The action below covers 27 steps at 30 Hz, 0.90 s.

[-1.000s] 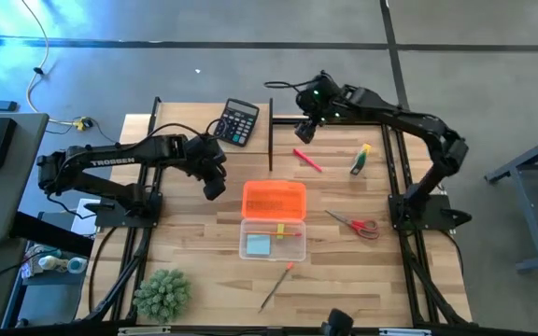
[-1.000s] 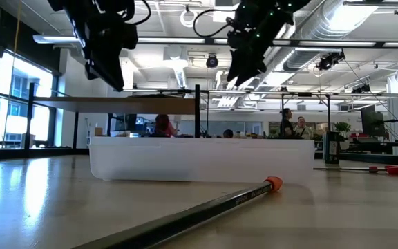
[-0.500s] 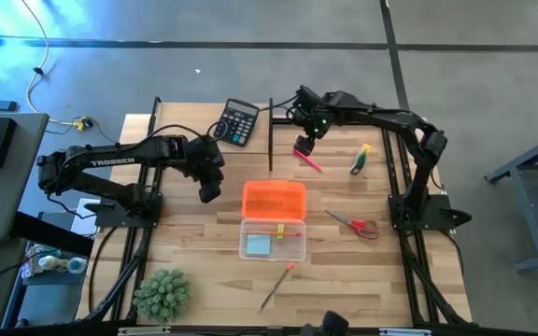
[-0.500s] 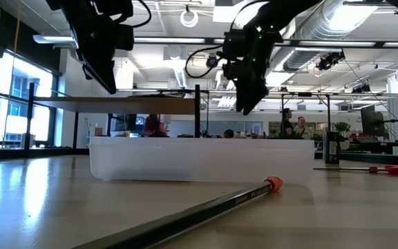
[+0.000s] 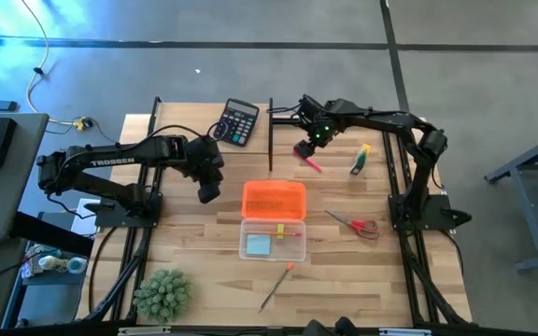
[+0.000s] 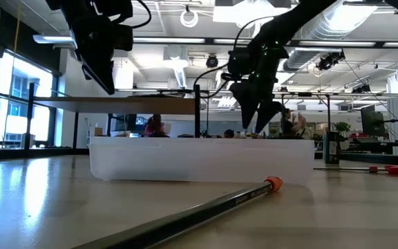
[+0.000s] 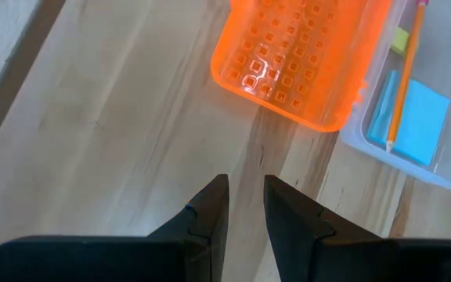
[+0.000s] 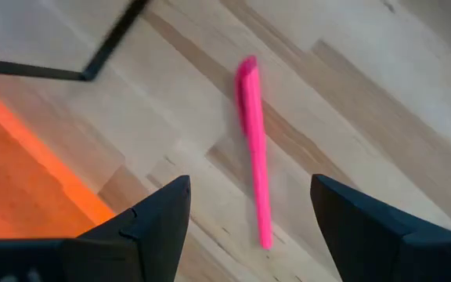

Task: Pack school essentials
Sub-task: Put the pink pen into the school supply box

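A pale wooden plank counter [image 5: 194,252] fills the overhead view, with my two dark arms reaching in from either side. Near its middle lies a clear plastic pencil case [image 5: 273,239] with its orange perforated lid [image 5: 274,200] folded open on the far side. Inside the clear half rest a pale blue square note pad [image 5: 258,245], a thin pencil [image 7: 404,78] and a small yellow piece. A black calculator [image 5: 238,122] sits at the far edge, and a spiky green plant [image 5: 162,293] stands at the near left corner.

My right tool [image 5: 304,149] hangs low over the far side of the counter with its fingers [image 8: 366,227] spread wide apart, holding nothing. A slim pink pen [image 8: 254,149] lies flat on the wood directly beneath it, between the two fingers and touching neither.

My left tool [image 7: 246,210] hovers just left of the orange lid, its fingers nearly together, with only a narrow gap and nothing in it.

Red-handled scissors [image 5: 356,224] lie right of the case. A yellow-and-green crayon box [image 5: 360,159] lies right of the pen. A dark pencil with an orange end [image 5: 276,286] lies on the near side of the case.
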Motion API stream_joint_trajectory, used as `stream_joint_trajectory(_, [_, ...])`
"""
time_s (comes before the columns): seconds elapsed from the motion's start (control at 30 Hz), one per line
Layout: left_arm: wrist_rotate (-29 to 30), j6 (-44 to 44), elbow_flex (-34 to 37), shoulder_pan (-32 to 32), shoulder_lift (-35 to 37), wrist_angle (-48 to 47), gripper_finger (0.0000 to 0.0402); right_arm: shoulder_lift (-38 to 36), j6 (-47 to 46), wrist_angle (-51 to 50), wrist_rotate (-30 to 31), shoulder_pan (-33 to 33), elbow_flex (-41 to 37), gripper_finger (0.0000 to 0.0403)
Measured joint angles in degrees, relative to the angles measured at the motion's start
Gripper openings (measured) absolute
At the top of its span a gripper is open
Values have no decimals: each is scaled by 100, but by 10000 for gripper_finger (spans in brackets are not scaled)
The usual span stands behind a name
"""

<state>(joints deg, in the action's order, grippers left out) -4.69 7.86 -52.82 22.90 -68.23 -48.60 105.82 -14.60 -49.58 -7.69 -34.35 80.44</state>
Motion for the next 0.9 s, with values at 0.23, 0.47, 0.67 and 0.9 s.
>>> stream_joint_trajectory(0.23, [0,-210,0,0,0,-26,72,0,82,386,121,-15,-393,254])
stream_joint_trajectory(0.47, [2,-210,0,0,0,-26,72,0,412,986,163,4,-789,254])
stream_joint_trajectory(0.67, [16,-207,0,0,0,-24,72,0,895,1890,206,161,-996,254])
stream_joint_trajectory(0.9, [28,-50,0,0,0,-23,72,0,1212,2595,685,247,-1208,254])
